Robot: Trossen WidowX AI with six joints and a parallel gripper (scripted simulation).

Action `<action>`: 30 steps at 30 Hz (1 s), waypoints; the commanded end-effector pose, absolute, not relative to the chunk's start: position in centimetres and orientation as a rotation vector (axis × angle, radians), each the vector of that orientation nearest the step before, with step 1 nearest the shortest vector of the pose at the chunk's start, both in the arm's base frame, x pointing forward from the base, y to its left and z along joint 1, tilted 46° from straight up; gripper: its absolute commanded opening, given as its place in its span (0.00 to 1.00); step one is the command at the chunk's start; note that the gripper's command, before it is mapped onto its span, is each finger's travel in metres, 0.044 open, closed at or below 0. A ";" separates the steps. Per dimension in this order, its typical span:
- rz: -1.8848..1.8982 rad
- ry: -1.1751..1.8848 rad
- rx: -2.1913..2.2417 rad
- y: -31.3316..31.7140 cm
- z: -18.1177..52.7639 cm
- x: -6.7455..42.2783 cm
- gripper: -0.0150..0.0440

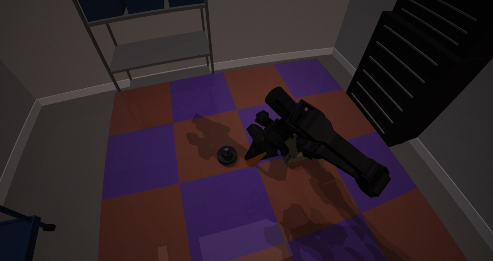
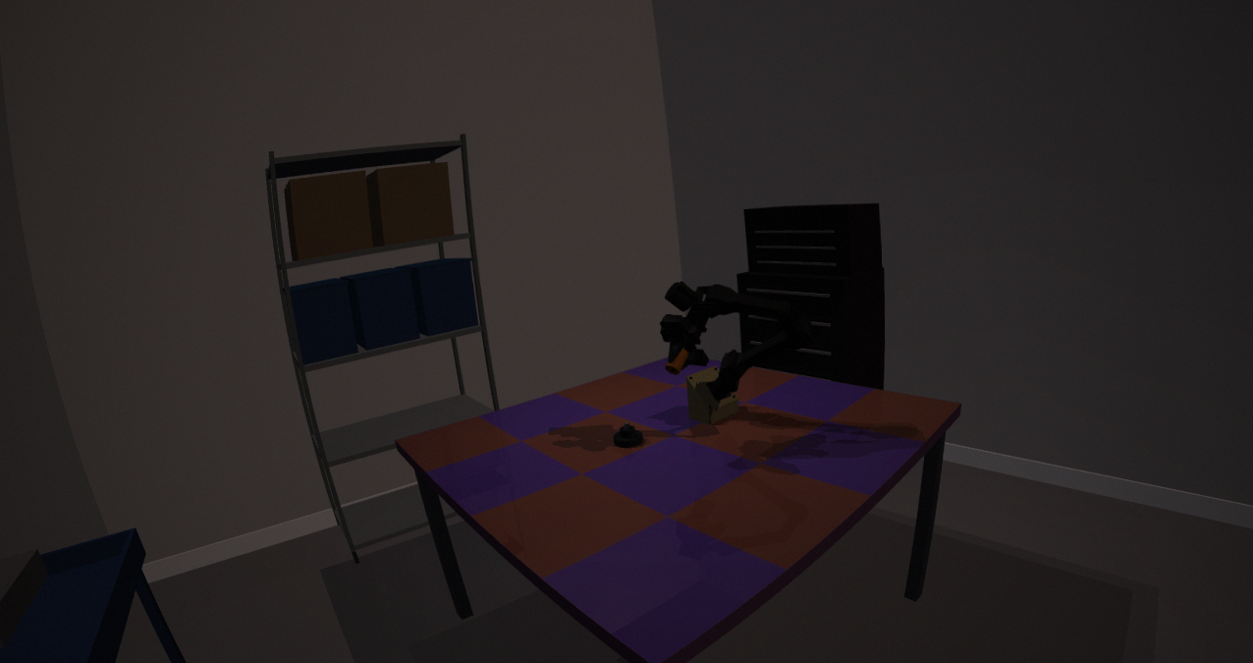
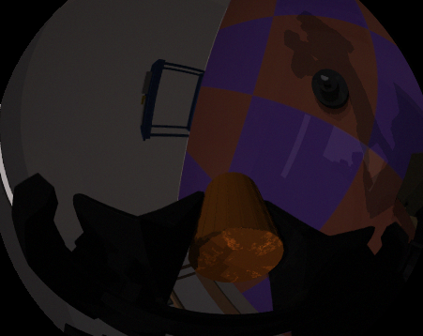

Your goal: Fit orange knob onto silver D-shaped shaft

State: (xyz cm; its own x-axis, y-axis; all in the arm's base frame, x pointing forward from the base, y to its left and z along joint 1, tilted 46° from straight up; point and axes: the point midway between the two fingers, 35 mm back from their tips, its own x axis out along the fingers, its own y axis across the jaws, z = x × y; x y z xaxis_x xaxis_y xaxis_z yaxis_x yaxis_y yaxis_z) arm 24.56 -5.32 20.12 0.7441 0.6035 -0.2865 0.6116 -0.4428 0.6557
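Observation:
The orange knob (image 1: 253, 160) (image 2: 675, 362) (image 3: 236, 255) is held in the air, tilted, above the table. My gripper (image 1: 259, 155) (image 2: 681, 359) (image 3: 233, 202) is shut on it, one dark finger on each side. The wrist view shows the knob's side and one broad end face; its hole is not visible. The dark round pedestal (image 1: 226, 161) (image 2: 627, 440) (image 3: 335, 101) stands on the table, left of the knob in the top view. Its silver shaft (image 1: 226, 149) (image 3: 324, 78) stands bare on top. The shaft's flat side cannot be made out. The knob is apart from the pedestal.
The arm's tan base block (image 1: 293, 149) (image 2: 700, 402) stands right of the pedestal in the top and exterior views. The checkered table (image 1: 137, 156) (image 2: 666, 563) carries the arm's shadows. Beyond it are a shelf rack (image 1: 160, 50) (image 2: 385, 431) and a black drawer cabinet (image 1: 410, 76) (image 2: 810, 247).

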 end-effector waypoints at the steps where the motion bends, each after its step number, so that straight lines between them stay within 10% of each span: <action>1: 0.024 0.854 2.181 -5.7 20.6 24.3 0.25; 30: 0.046 0.767 2.215 -5.7 20.1 24.2 0.25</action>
